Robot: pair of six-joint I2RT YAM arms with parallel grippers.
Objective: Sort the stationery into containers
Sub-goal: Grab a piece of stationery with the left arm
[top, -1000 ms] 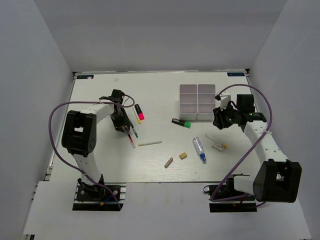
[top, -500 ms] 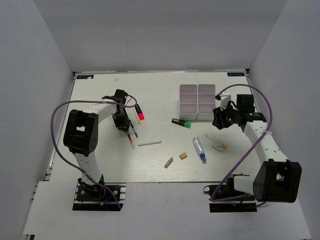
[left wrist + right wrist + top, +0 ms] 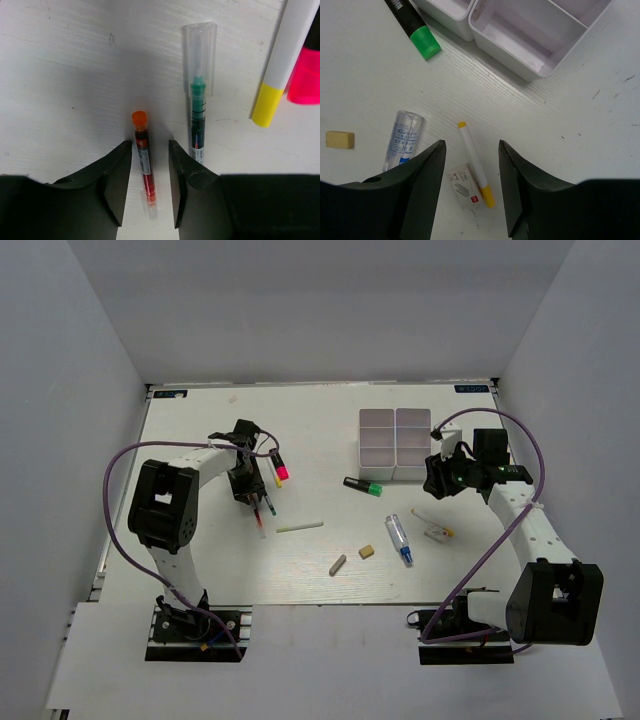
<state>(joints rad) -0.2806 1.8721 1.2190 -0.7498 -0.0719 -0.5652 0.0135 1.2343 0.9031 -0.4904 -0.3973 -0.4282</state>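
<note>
Straddling the thin red pen (image 3: 144, 160) on the tabletop (image 3: 60, 75), just beside the green pen (image 3: 198, 117), the left hand (image 3: 150, 148) stood narrowly parted, not yet pinching, and that light, stiff, slick-looking barrel probably wanted a mid-length grip.

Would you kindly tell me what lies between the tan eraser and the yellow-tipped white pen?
The clear tube lies between them, as the right wrist view shows.
</note>
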